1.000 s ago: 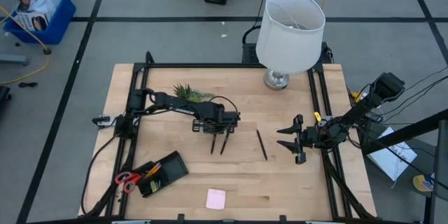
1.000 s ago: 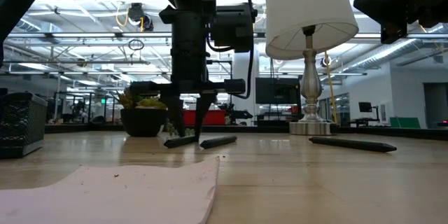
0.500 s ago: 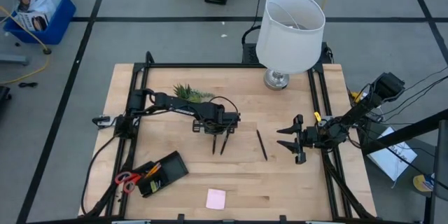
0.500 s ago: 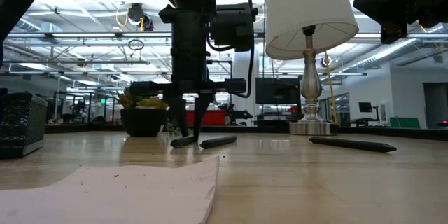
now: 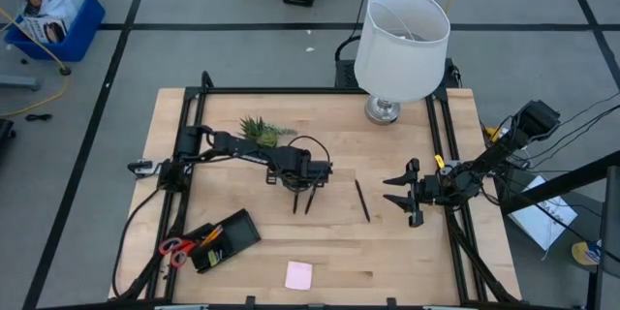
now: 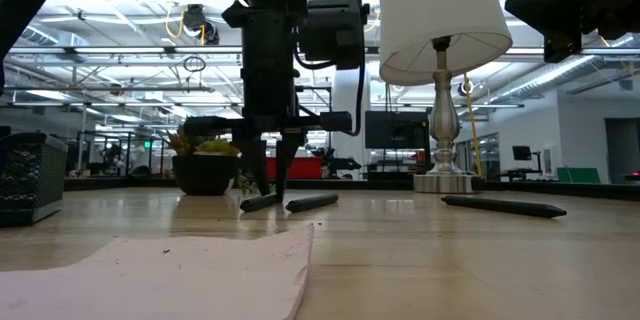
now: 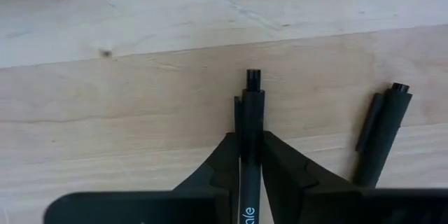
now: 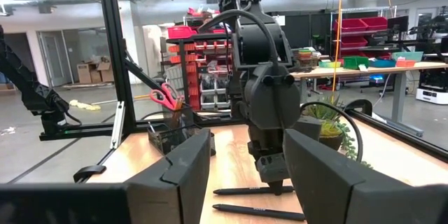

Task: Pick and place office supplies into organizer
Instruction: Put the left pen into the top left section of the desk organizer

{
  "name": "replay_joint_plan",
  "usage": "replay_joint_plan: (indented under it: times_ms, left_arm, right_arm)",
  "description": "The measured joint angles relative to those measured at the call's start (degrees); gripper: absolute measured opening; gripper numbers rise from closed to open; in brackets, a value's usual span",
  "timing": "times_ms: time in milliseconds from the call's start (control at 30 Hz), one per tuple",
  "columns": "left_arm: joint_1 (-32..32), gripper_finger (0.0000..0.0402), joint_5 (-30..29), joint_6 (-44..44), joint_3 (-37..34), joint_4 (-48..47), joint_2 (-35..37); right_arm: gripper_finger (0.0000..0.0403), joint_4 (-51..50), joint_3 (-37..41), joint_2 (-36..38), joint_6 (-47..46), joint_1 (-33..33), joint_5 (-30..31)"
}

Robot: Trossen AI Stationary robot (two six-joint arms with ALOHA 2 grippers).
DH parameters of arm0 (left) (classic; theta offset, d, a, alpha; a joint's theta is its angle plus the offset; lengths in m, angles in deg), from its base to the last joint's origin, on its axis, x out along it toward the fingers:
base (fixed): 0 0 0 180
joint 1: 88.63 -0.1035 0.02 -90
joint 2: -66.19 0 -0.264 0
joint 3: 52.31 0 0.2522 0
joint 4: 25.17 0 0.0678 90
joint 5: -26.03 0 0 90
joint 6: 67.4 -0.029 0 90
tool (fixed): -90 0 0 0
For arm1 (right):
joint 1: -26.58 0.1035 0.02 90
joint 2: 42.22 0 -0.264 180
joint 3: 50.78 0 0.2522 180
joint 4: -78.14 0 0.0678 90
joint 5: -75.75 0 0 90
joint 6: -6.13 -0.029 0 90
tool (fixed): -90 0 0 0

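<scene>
Left of the lamp [image 5: 401,44] and toward the table's [image 5: 407,252] front corner, the organizer [image 5: 225,239] waits. Nearer the lamp, the left pincer [image 5: 301,188] stands over two pens, its fingers narrowed around one pen [image 7: 249,140] close to its end; the other pen [image 7: 379,134] lies just beside. A pen looks light, stiff and slick, so a mid-barrel grip would swing less. Below the lamp, the right pincer [image 5: 411,195] hangs wide, empty.

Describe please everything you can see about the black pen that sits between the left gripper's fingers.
The pen is thin, black and looks plastic, with a small ribbed tip and pale lettering on its barrel. It lies flat on the wooden table, near the middle. The left gripper is shut on it, one finger against each side. A second black pen lies close beside it, apart from it.
</scene>
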State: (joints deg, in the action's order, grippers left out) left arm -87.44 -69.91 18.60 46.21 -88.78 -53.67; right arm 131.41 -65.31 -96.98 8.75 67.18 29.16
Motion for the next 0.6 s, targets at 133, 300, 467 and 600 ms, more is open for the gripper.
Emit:
replay_joint_plan:
  times_ms: [133,300,467,600]
  left_arm:
    - [0.4,0.0048,-0.1,0.0,0.0,0.1,0.9]
    - [1.7,0.0047,-1.0,-0.2,0.0,0.1,3.7]
    - [4.2,0.0047,-7.3,-0.8,0.0,-0.1,6.1]
    - [7.2,0.0046,-11.9,-4.2,0.1,-0.1,8.5]
  right_arm:
    - [0.0177,0.0,0.0,0.0,0.0,0.0,0.0]
    - [0.0174,0.0,0.0,0.0,0.0,0.0,0.0]
    - [0.0176,0.0,0.0,0.0,0.0,0.0,0.0]
    - [0.0177,0.0,0.0,0.0,0.0,0.0,0.0]
